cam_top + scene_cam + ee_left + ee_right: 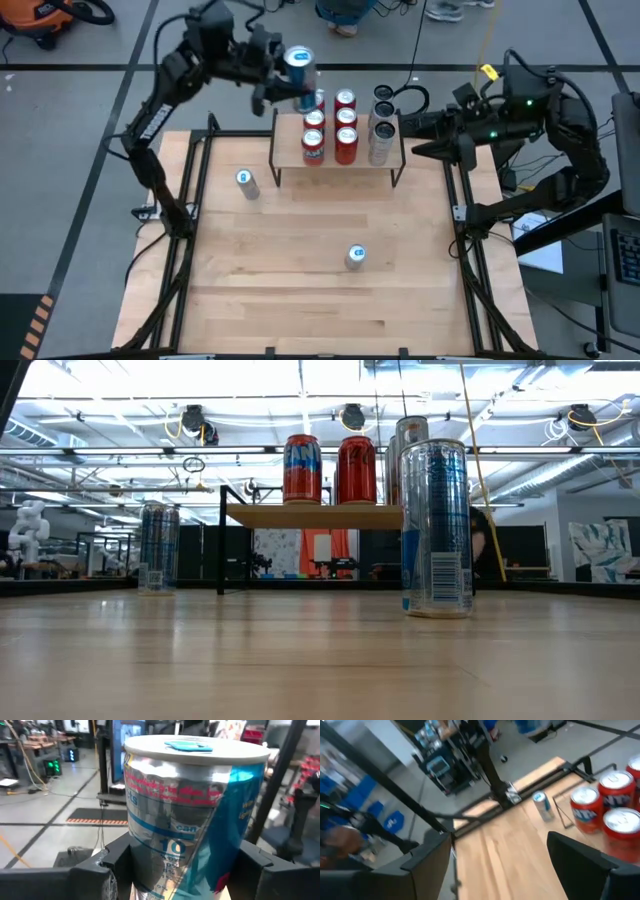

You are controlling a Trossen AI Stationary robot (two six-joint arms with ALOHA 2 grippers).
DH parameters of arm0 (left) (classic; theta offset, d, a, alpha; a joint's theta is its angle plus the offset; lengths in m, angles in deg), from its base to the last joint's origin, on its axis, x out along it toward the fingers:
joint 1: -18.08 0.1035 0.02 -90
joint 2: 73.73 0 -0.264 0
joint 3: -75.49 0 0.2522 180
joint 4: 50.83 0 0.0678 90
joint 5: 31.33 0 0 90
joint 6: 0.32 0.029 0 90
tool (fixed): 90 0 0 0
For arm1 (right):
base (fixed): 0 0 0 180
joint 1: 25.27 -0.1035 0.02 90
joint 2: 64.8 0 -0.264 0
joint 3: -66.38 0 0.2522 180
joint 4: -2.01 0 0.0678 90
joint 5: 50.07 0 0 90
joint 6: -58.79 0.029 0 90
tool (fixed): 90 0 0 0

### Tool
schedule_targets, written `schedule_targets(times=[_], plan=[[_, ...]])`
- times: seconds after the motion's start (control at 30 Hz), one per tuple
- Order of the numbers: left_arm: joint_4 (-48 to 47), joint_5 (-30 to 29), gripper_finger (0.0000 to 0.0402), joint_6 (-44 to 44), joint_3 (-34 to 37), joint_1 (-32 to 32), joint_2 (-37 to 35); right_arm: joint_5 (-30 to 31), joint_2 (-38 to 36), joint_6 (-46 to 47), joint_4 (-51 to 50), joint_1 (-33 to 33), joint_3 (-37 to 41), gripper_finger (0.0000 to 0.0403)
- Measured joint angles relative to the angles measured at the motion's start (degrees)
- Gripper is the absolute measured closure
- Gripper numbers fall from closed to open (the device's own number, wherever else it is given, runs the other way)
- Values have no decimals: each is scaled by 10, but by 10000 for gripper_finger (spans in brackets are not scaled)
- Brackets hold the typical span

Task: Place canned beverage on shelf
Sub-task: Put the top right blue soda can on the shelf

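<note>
A blue-and-silver canned beverage (pixel 298 68) hangs above the far left corner of the shelf (pixel 290 160), with my left gripper (pixel 285 88) shut on it. The shelf's wooden top bears several red cans (pixel 345 125) and silver cans (pixel 382 135). In the low view the shelf (pixel 260 516) stands on thin black legs with the red cans (pixel 302 468) on top. My right gripper (pixel 414 125) stays open just right of the silver cans, with nothing between its fingers (pixel 427 865). My left gripper pinches the can's side wall (pixel 150 870) between its two fingers (pixel 102 870), on the lower half of the can. The fingers lie level and come from the table's far left. The can stands upright, top up, lifted clear of the shelf and the table.
Two more blue-and-silver cans stand on the tabletop, one left of the shelf (pixel 246 183) and one near the middle (pixel 355 257). A black rail frame (pixel 190 230) runs along the table's sides. The shelf's left third (pixel 288 140) is bare wood.
</note>
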Motion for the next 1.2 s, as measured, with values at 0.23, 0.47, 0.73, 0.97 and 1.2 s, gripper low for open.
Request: schedule_targets(times=[0.23,0.47,0.73,0.97,1.2], plan=[[-160,113,175,110,0,118,-4,16,12,61,96,-14,0,95],[-262,187,175,199,0,188,-4,60,42,50,180,-62,0,95],[-268,240,175,232,37,234,3,63,86,25,205,-106,1,95],[-216,324,175,232,163,279,4,63,97,41,207,-128,1,95],[-162,356,175,254,241,288,4,62,92,69,207,-135,1,95]])
